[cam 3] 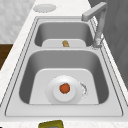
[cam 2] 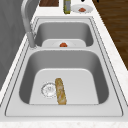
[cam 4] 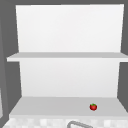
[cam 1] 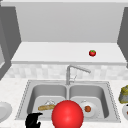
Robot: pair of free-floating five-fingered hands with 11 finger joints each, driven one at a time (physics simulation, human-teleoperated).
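Front view first: the left hand hangs low at the near edge of the sink, just beside a big red ball. The ball sits in front of the divider between the two basins. Hand and ball look apart, not touching. I cannot tell whether the fingers are open or curled, because the hand is one dark shape from here.

Behind the hand, a bread loaf lies in the left basin. A white plate with a small orange fruit on it sits in the right basin. The faucet stands at the back, and a tomato sits up on the shelf.

To my eye a ball that round wants a wide, even wrap from the side. A pinch would let it roll off.

In the left side view the loaf lies lengthwise beside the drain.

In the right side view the fruit sits dead centre on its plate. A second plate rests on the far counter.

In the upper view the tomato is alone on the lower shelf, well to the right.
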